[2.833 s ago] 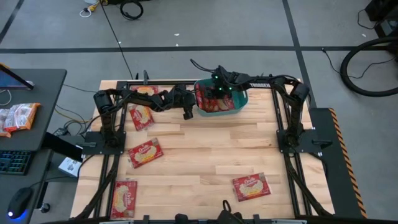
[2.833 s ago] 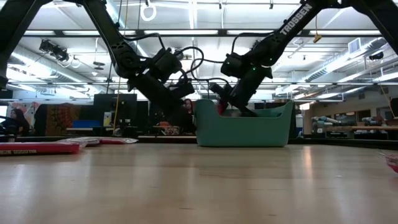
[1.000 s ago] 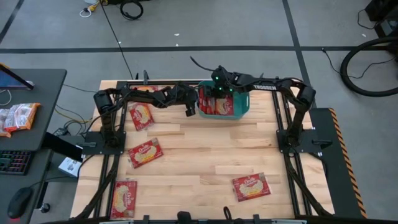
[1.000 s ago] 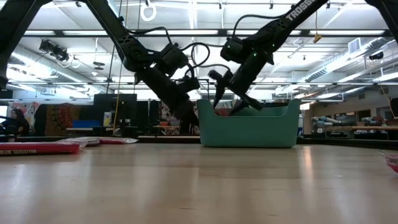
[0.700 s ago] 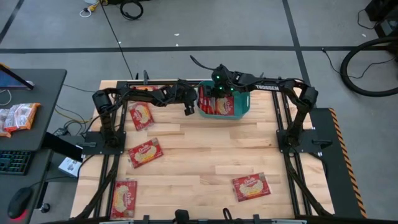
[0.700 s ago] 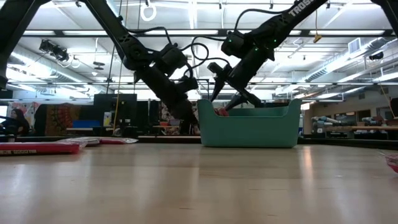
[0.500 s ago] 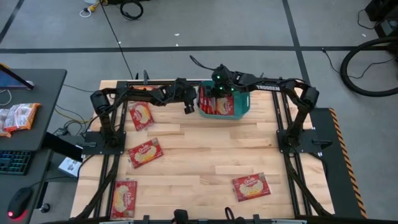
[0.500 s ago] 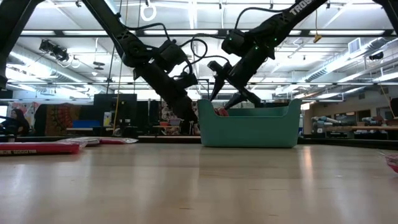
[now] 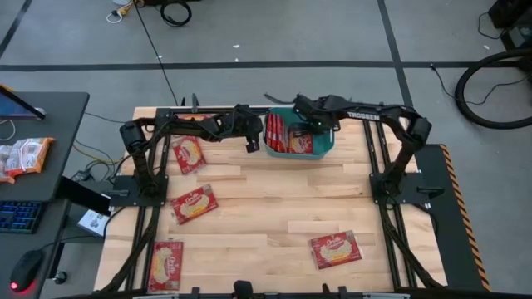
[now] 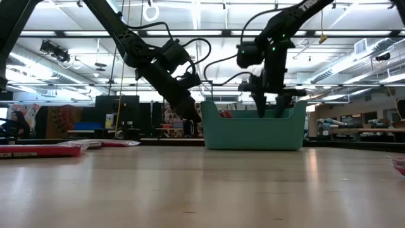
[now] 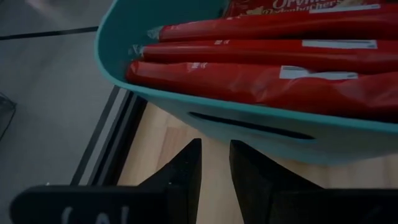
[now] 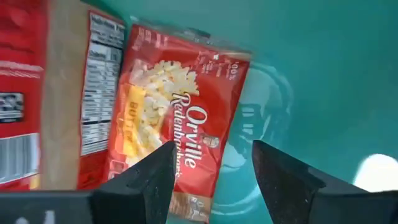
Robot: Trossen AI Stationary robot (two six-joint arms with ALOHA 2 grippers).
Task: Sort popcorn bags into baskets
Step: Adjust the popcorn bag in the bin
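Note:
The teal basket (image 9: pixel 326 143) stands at the table's far edge. Inside, several red popcorn bags (image 11: pixel 261 59) stand on edge against its left wall, and one (image 12: pixel 174 124) lies flat on its floor. My right gripper (image 12: pixel 211 180) is open and points straight down into the basket (image 10: pixel 269 111), above the flat bag. My left gripper (image 9: pixel 249 144) sits low beside the basket's left wall (image 11: pixel 249 124), its fingers almost together (image 11: pixel 216 168). More bags lie flat on the table (image 9: pixel 187 154) (image 9: pixel 194 203) (image 9: pixel 166 264) (image 9: pixel 336 248). My left gripper has its fingertips (image 11: pixel 194 149) right at the basket's left outer wall (image 11: pixel 205 115), coming slanting down from the table's left. Whether they touch the wall, I cannot tell.
Dark frame rails (image 9: pixel 150 199) run along the table's left and right sides. Bare wood (image 9: pixel 283 199) lies across the middle. A side desk on the left carries orange-and-white packets (image 9: pixel 25 156). People and shelving show in the room behind in the low view.
My right gripper has swung from the basket's left part toward the table's right and turned from a slant to pointing straight down, staying open. The left gripper has risen a little and the basket has shifted slightly to the right.

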